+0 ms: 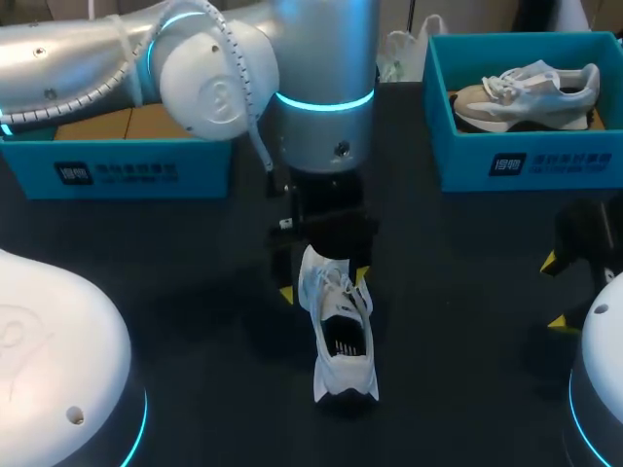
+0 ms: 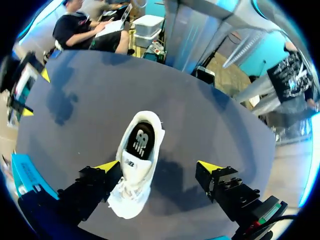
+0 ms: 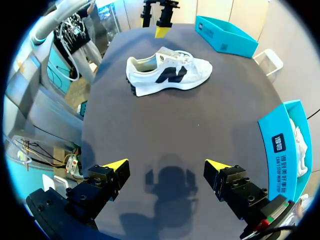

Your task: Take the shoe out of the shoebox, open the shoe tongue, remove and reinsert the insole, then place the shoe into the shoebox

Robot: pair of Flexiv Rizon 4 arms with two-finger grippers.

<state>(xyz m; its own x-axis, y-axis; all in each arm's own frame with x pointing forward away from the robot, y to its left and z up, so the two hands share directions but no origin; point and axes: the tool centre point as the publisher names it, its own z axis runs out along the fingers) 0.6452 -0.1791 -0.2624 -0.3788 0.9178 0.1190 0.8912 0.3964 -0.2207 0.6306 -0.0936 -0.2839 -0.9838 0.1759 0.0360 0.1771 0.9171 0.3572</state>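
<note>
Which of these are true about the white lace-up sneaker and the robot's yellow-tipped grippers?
1. The white lace-up sneaker stands on the dark table. True.
2. The right gripper is shut on the sneaker. False: it is open over bare table, away from the sneaker.
3. A beige and white shoe lies in the blue cardboard shoebox. True.
4. The left gripper holds the dark insole. False: it is open, and the insole lies inside the sneaker.
</note>
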